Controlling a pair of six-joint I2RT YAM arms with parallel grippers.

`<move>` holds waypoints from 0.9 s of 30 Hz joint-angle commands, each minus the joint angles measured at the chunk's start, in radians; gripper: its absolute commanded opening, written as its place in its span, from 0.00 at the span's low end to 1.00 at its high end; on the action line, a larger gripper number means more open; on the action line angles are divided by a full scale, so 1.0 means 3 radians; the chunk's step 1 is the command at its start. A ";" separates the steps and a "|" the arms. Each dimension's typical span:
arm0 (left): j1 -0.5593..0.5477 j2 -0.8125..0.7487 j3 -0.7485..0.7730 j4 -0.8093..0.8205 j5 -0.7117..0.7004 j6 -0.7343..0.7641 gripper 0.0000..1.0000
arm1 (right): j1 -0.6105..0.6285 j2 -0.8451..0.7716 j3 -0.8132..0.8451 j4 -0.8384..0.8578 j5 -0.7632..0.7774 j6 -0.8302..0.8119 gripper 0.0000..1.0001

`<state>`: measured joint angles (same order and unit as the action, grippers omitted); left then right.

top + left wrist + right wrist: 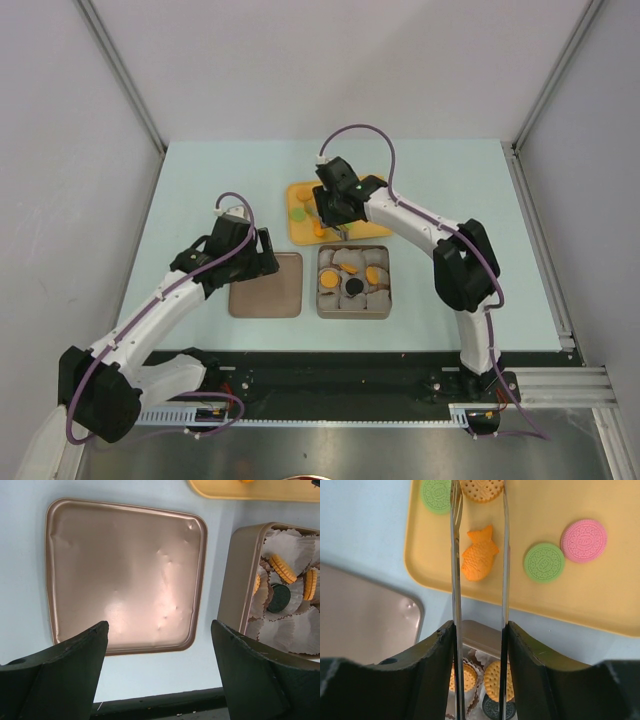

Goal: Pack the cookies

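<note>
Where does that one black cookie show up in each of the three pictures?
Top external: black cookie inside the tin, just below centre.
Left wrist: right edge, mid-height.
Right wrist: bottom edge, centre.
Shared landmark: the yellow tray, in all three.

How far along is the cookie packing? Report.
Done: several cookies sit in the tin's paper cups. In hand: right gripper holds tongs over the tray. Left: at least five tray cookies, empty cups, lid off.
</note>
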<state>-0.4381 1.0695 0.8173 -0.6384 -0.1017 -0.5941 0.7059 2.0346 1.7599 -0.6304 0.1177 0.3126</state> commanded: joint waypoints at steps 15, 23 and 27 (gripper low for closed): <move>0.0024 -0.0001 -0.0014 0.0093 0.0017 0.0027 0.88 | -0.0072 0.0387 0.0520 -0.0133 -0.0019 -0.0086 0.47; 0.0024 -0.0021 -0.0019 0.0103 0.0027 0.0027 0.88 | -0.0088 0.0137 0.0372 -0.0133 0.0083 -0.0081 0.32; 0.0024 -0.0016 -0.0019 0.0098 0.0027 0.0027 0.88 | -0.0098 -0.0164 0.0275 -0.0184 0.0175 -0.0101 0.31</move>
<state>-0.4381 1.0733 0.8135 -0.6300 -0.1013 -0.5938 0.6872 2.1307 1.8584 -0.6781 0.1257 0.2939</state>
